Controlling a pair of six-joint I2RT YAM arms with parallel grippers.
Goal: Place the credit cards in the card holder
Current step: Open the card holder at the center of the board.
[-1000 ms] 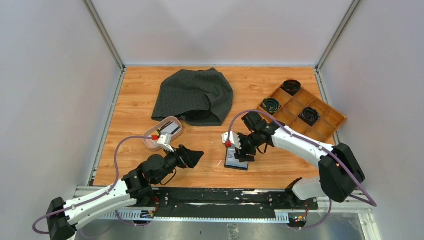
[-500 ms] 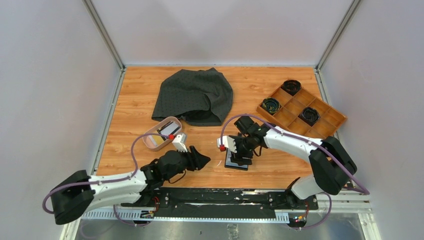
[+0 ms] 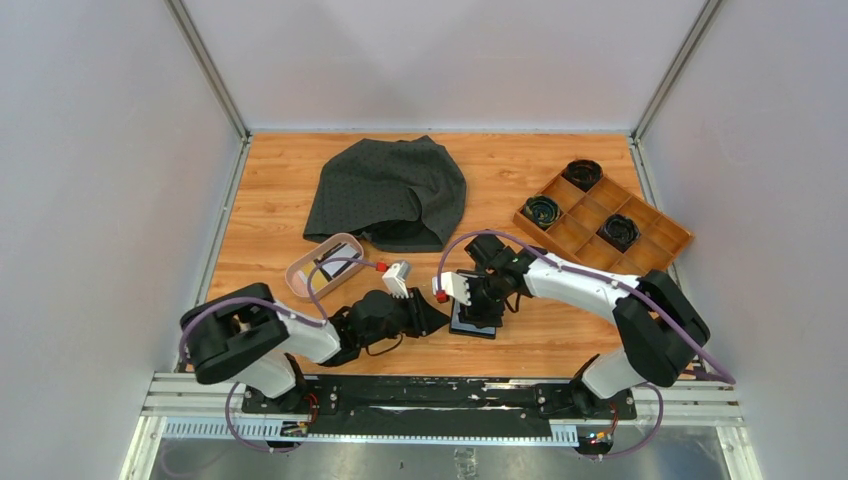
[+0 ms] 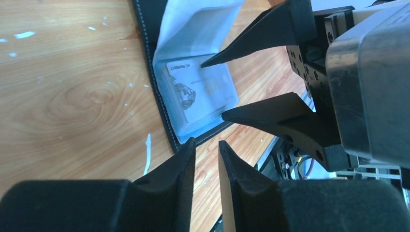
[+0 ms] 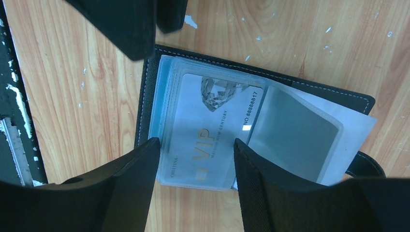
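Note:
The card holder [image 3: 470, 328] lies open on the wood, black rim [image 5: 145, 96] around clear pockets. A pale grey credit card [image 5: 208, 125] printed "VIP" sits in its front pocket, also seen in the left wrist view [image 4: 200, 92]. My right gripper [image 5: 193, 145] is open just above it, one finger at each side of that card. My left gripper [image 4: 207, 145] is at the holder's near corner, its fingers a narrow gap apart with only wood between them. More credit cards [image 3: 335, 262] lie in the pink dish [image 3: 300, 280].
A crumpled dark cloth [image 3: 390, 190] lies at the back. A wooden compartment tray [image 3: 680, 240] with round black items [image 3: 583, 172] stands at the back right. The two grippers [image 3: 440, 322] [image 3: 475, 310] are close together.
My left arm swung right from the pink dish to the card holder's edge while its jaws narrowed from wide. The right gripper dipped slightly over the holder.

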